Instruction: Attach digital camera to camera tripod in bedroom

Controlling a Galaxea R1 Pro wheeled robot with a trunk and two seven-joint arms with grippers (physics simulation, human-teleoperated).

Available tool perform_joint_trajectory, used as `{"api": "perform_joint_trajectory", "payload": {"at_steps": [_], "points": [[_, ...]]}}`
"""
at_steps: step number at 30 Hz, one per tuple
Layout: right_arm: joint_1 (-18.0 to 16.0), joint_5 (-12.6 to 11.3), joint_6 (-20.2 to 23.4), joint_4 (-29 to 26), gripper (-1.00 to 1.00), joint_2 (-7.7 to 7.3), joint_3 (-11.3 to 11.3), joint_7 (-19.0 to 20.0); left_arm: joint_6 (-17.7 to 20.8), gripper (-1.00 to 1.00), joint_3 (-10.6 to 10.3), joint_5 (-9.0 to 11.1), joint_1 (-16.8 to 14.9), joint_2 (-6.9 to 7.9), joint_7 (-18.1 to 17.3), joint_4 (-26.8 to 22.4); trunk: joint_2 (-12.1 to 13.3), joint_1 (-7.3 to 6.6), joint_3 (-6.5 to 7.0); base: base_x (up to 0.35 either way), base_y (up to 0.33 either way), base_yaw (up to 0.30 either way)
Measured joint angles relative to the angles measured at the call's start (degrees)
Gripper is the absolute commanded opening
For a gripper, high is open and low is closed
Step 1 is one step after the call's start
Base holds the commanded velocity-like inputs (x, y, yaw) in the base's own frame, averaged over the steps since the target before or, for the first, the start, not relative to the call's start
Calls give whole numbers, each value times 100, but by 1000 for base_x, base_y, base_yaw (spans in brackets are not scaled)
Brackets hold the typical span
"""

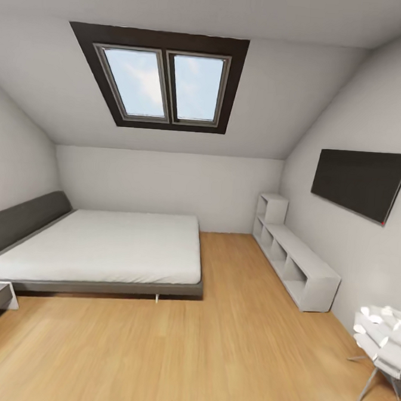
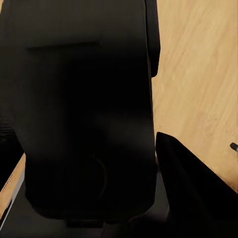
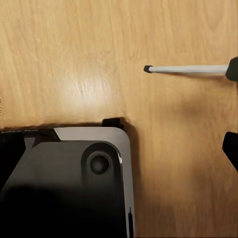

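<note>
Across the white-walled attic bedroom: grey bed with white mattress (image 1: 101,247), dark-framed skylight (image 1: 164,81), light wood floor (image 1: 214,345). Right wrist view: silver tripod leg with black foot (image 3: 186,69) near your base. Digital camera unlocated; either gripper's opening cannot be told. Turn slowly, scanning downward.

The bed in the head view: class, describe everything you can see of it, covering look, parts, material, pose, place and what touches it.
The bed is a low platform type with a dark grey frame and a padded-looking grey headboard against the left wall. A plain white mattress lies flat on it, with no pillows or covers visible. A thin pale leg shows under the front edge. It rests on the light wood floor, below the skylight, its far end close to the back wall.
</note>
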Motion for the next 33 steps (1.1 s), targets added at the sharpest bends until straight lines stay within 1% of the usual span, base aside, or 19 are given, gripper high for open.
{"api": "perform_joint_trajectory", "payload": {"at_steps": [4, 7, 33], "points": [[0, 0, 0, 1, 100, 0, 0, -1, 3, -100, 0, -1, 0, -1, 0, 0, 1, -1, 0, -258, 211, -294], [0, 0, -1, 2, 100, 0, -3, -3, 10, -100, -3, -3, 0, 9, -1, -1, 0, -1, 0, -82, 73, -296], [0, -7, 23, 3, 100, -18, -9, -5, 19, -100, 0, -2, 0, 15, -9, -1, -1, -3, 0, -4, 4, -298]]}}
